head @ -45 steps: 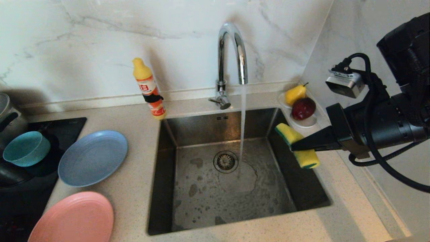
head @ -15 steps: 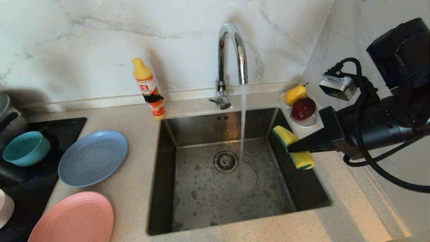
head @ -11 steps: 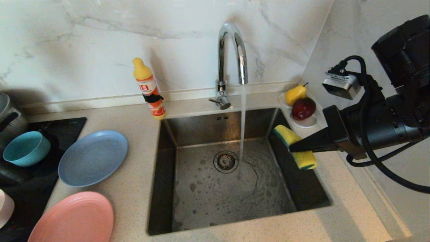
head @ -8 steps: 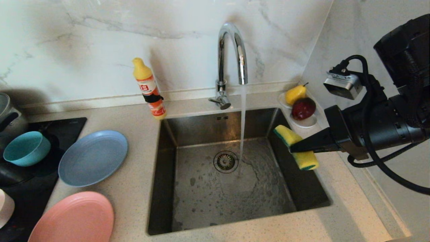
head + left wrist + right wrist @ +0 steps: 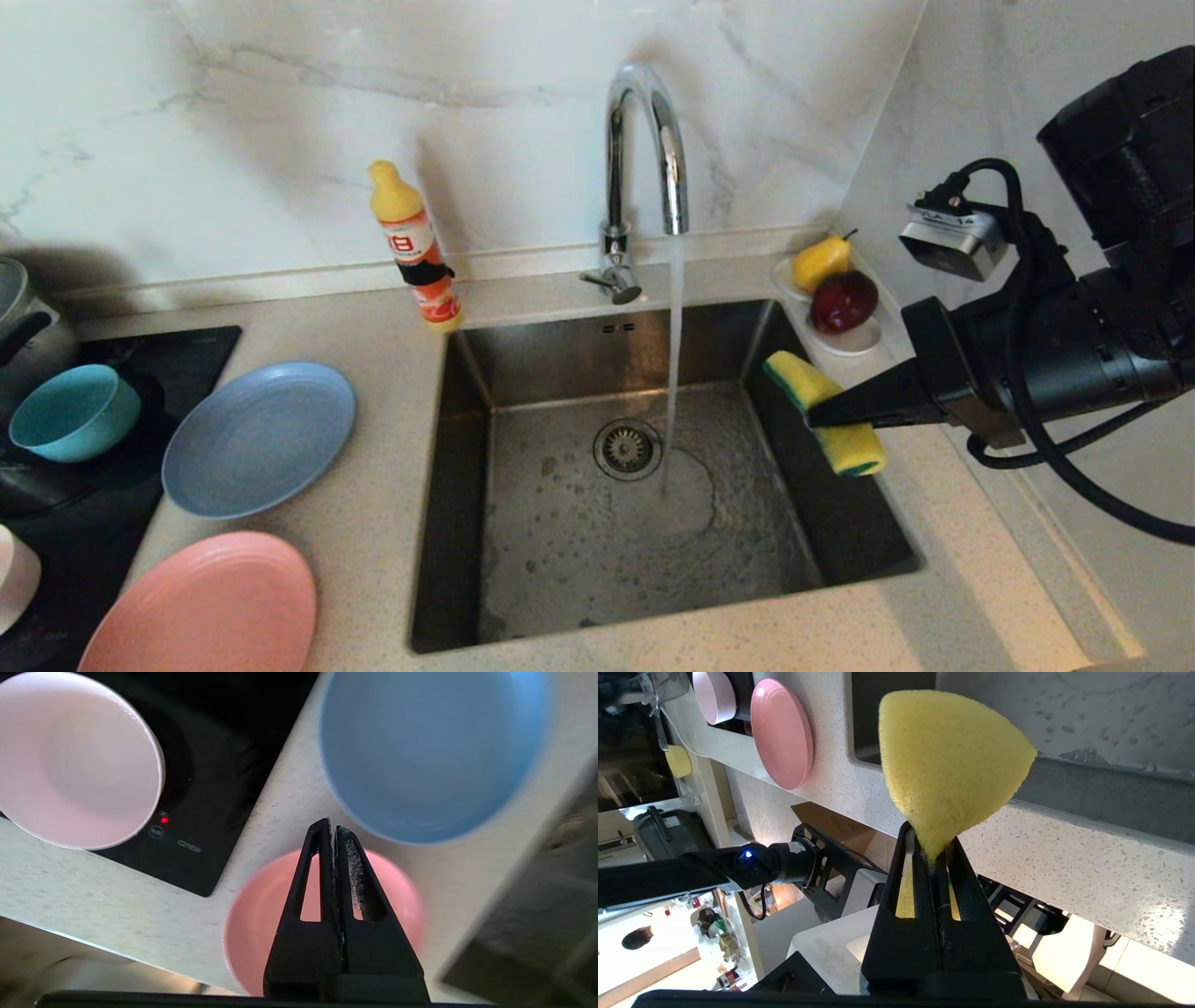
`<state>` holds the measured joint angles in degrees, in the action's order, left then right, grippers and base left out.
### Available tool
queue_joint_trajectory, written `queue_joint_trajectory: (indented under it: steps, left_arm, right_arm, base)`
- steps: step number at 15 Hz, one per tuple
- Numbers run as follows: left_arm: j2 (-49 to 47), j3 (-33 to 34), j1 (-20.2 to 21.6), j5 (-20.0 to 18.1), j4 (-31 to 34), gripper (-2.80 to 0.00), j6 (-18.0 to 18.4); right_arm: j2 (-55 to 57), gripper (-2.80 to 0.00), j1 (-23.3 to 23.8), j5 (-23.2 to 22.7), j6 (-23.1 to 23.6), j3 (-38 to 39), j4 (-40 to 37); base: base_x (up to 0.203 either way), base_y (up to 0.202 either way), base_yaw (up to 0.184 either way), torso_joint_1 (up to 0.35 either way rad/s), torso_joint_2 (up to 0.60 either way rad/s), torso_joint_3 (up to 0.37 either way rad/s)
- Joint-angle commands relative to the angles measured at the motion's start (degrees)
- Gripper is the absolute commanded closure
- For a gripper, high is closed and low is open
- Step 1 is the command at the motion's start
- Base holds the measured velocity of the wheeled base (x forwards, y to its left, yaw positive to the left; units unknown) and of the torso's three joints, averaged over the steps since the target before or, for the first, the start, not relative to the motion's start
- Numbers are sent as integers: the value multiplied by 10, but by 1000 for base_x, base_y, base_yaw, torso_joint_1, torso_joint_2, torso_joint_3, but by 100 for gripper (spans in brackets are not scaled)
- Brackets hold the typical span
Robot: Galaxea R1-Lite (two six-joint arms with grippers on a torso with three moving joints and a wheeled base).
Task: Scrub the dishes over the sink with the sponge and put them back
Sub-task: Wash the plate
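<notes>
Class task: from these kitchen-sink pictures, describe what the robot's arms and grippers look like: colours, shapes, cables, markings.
Both grippers are matte black, with two long tapered fingers pierced by triangular cut-outs: left gripper, right gripper. The right arm is a thick black cylinder with looping black cables and a small grey camera box on top. The left arm is slim and black, with a blue light.

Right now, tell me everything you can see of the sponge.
The sponge is a small block of yellow foam with a thin dark green scouring layer along one face. It looks soft and porous, and it is pinched through its middle so both ends bulge out past the fingers. The right tool is shut on it and holds it in the air at the sink's right edge, clear of the tap's running water. Only the tool's fingers touch it.
</notes>
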<state>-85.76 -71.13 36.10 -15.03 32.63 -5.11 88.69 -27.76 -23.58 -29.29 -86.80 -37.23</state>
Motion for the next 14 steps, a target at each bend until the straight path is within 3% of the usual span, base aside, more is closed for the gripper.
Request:
queue_joint_trajectory:
  steps: [1,4,8,14]
  left_arm:
    - [-75,-3,-38,62,-6,-280,5]
    - [-135,-1,-47,77,-26,-280,5]
    - [-165,8,-58,21,-49,-280,0]
    - [-199,8,-71,21,-86,-280,-13]
  right_arm:
    - [5,0,0,-1,-1,1,-2]
    - [10,0,6,-1,-1,2,-1]
    - [10,0,7,-1,0,2,-1]
    - [10,0,9,-1,2,13,1]
  base:
    - [0,0,0,0,0,0]
    - [0,0,0,0,0,0]
    - [0,0,0,0,0,0]
    - [0,0,0,0,0,0]
